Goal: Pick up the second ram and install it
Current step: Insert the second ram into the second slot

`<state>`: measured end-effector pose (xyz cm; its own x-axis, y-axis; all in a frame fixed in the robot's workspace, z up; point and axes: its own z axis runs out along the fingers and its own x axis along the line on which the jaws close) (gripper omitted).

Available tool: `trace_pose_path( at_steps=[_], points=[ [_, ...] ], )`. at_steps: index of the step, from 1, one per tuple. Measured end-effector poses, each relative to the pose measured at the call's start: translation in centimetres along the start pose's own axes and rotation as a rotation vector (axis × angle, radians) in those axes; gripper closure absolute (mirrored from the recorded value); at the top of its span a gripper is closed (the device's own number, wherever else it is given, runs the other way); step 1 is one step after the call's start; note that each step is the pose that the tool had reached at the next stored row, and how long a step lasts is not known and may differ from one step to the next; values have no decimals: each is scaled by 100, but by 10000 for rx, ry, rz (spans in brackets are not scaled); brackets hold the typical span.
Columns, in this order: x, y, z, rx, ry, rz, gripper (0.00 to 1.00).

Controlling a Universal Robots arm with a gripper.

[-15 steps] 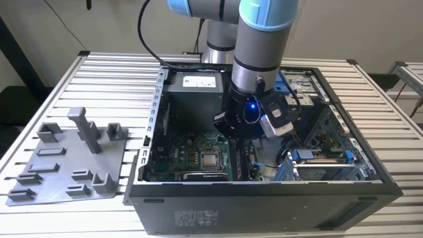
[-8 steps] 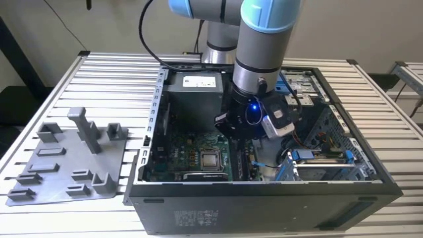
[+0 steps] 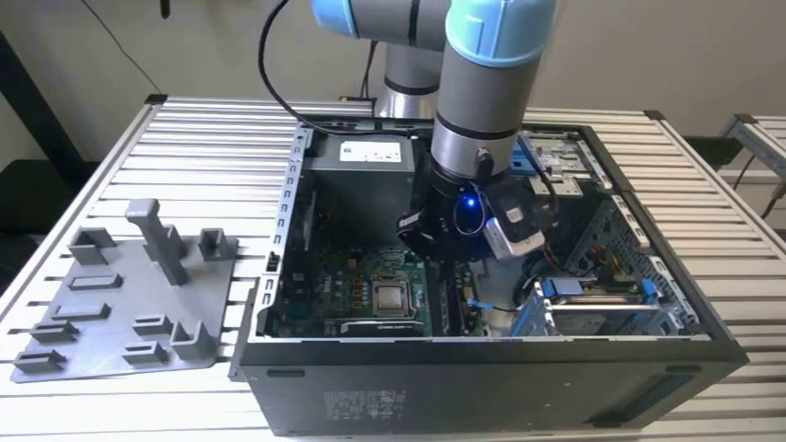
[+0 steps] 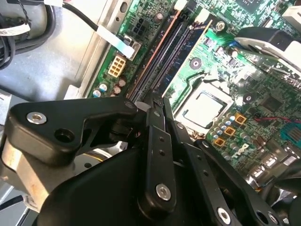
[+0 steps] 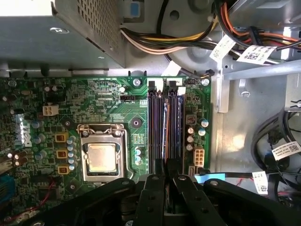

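One slatted metal bench (image 3: 197,138) carries, from the exterior view's left to right, a grey holder tray (image 3: 110,304) near its front-left corner and an open computer case (image 3: 491,368), with a pale wall behind. The second ram (image 5: 164,132), a long, thin, near-black stick, stands on edge in the slots beside the processor (image 5: 101,157) on the green motherboard (image 5: 94,101). The gripper (image 5: 165,181) sits over its middle, fingers (image 4: 157,141) closed together on the second ram.

A white slatted table (image 3: 184,147) fills most of the exterior view. A pale wall (image 3: 147,46) stands behind at 12 o'clock. Maybe another table (image 3: 764,138) at 3 o'clock.
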<state>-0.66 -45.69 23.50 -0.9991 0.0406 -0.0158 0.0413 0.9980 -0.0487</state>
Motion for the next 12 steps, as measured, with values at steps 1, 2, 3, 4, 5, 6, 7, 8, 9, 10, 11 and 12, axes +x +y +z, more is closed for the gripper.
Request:
trace_pose_path(
  at_steps=[1, 2, 3, 4, 5, 6, 7, 8, 9, 10, 11, 12],
  points=[
    [0, 1, 4, -2, 1, 43, 86],
    [0, 1, 5, -1, 2, 71, 86],
    [0, 1, 5, 0, 3, 77, 86],
    [0, 2, 9, 0, 3, 81, 86],
    [2, 3, 18, -4, 3, 94, 86],
    [4, 5, 25, -1, 4, 110, 86],
    [3, 9, 36, 0, 5, 123, 86],
    [5, 17, 54, -1, 5, 133, 86],
    [9, 25, 66, 0, 6, 135, 86],
    [9, 32, 72, 2, 6, 134, 86],
    [12, 39, 80, 2, 6, 133, 86],
    [16, 47, 83, 1, 6, 133, 86]
  ],
)
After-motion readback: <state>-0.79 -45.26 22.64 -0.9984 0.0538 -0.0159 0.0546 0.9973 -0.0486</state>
